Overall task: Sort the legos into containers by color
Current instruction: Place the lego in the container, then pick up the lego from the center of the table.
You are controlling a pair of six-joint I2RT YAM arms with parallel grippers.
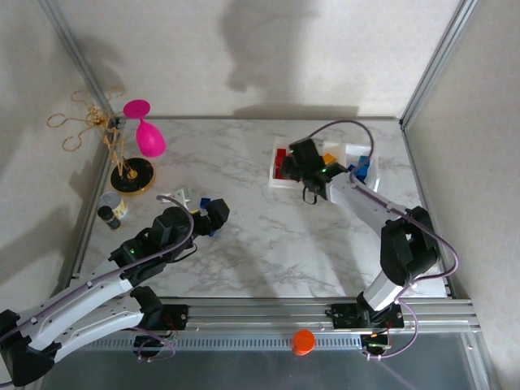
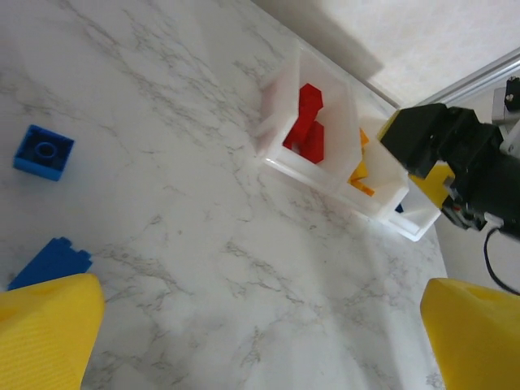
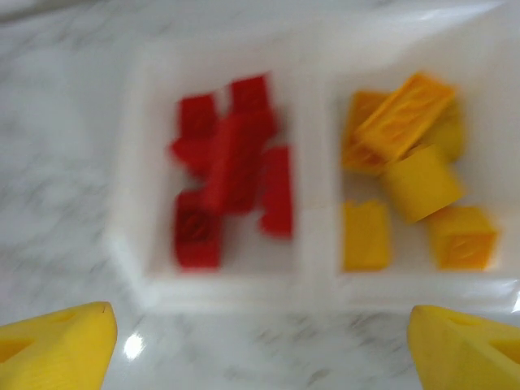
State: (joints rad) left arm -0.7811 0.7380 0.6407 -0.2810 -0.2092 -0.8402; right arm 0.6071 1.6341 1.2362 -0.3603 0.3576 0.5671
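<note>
Left gripper (image 2: 260, 286), fingers spread wide, hangs near two loose blue legos (image 2: 44, 152) on the table (image 2: 162, 89); light, hard, slick bricks, I'd pinch one across its flat sides, not the studs.

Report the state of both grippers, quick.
Left gripper: open, holding nothing.
Right gripper: open, holding nothing, above the containers.

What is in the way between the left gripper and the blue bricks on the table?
Nothing visible. The open left gripper hangs over bare table, and the square blue brick and the other blue brick lie beside it unobstructed.
</note>
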